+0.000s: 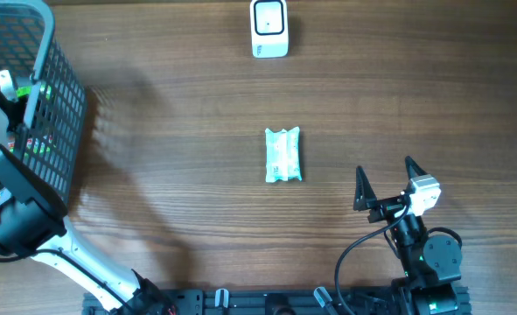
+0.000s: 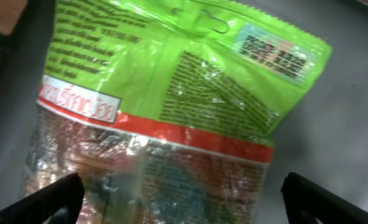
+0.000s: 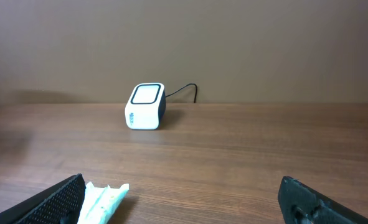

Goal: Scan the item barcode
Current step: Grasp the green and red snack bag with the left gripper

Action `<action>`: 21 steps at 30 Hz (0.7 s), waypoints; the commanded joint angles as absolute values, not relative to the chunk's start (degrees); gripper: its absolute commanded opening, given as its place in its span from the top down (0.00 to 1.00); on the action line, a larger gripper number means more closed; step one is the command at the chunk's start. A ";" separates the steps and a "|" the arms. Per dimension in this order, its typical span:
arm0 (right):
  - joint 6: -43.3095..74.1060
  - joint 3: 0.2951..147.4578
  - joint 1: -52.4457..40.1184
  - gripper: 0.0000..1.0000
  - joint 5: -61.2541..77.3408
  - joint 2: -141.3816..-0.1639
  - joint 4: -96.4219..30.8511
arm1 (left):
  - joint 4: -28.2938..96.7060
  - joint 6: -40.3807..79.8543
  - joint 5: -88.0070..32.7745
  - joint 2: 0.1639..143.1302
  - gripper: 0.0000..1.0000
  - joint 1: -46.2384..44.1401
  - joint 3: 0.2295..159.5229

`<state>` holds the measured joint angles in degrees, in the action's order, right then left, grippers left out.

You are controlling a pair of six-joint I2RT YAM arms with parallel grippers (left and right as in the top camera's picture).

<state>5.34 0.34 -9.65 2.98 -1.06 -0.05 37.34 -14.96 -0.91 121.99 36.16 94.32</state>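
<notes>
Your left gripper [image 2: 182, 198] is spread wide and empty, with just the two black fingers [image 2: 47, 202] poking in at the bottom corners of its wrist view. Right under it, filling nearly the whole view, is a green snack bag [image 2: 171, 106] with a red band across it and a clear lower half. There's a small printed label near its top right corner, too blurry to read. I can't tell whether the fingers are touching the bag or hanging just above it.

From overhead, that arm reaches down into the black wire basket [image 1: 61, 114] at the left edge of the bench [image 1: 179, 105]. The mesh wall hides the gripper, and only bits of green show through. That wall also stands between the bag and the open bench.

Your right gripper [image 1: 386, 168] is wide open too, holding nothing, raised over the front right of the bench. A small white-and-teal packet [image 1: 282, 155] lies flat mid-bench, ahead and to the left of it and clearly apart from it. Bare wood runs from the packet to the white scanner [image 1: 268, 28] at the far edge, with its cable [image 3: 184, 92] trailing behind.
</notes>
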 commanded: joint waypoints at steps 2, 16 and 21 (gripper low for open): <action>6.17 0.30 -9.41 0.00 3.44 -1.02 0.10 | 38.17 -16.51 -2.96 123.39 0.00 36.38 94.72; 6.17 0.30 -9.41 0.00 3.46 -1.02 0.10 | 39.97 -12.80 3.73 130.08 0.88 37.04 94.74; 6.15 0.30 -9.41 0.00 3.46 -1.02 0.10 | 40.69 -8.14 3.70 127.63 0.96 36.97 95.37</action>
